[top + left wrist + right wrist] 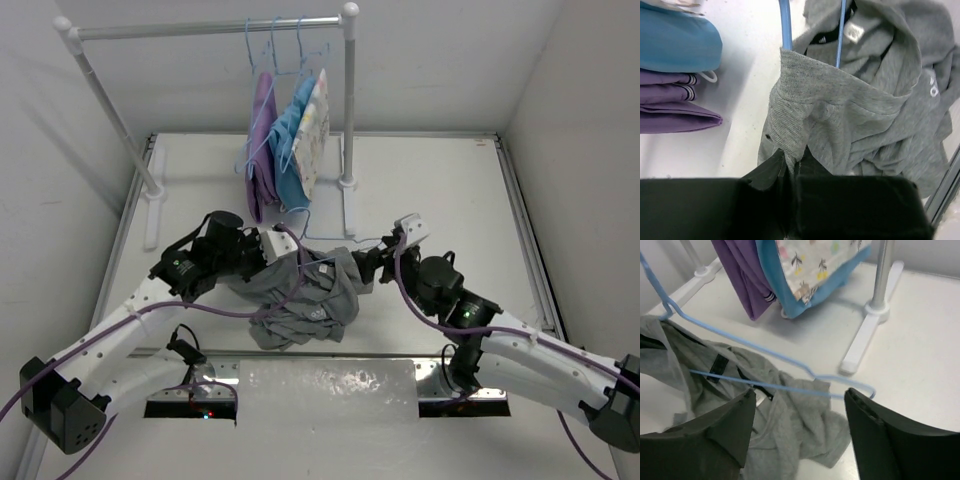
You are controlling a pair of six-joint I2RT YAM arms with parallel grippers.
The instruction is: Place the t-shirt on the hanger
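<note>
**Grey t-shirt pinched at left, right jaws parted wide**

Grey cloth is nipped in the left jaws, which are closed tight on a fold at the edge of the t-shirt [855, 115]. The right jaws stand far apart with nothing in their hold. One rounded end of the hanger [785, 25] lies between them, though whether it brushes a finger is hard to judge from the wrist view. The light-blue hanger lies low over the table [430, 190], between the two arms, and two of its rods run into the crumpled shirt near the collar label. Behind, on the white rail [200, 28], hang a purple garment [262, 150], a blue garment [292, 150] and a patterned white garment [315, 125].
</note>
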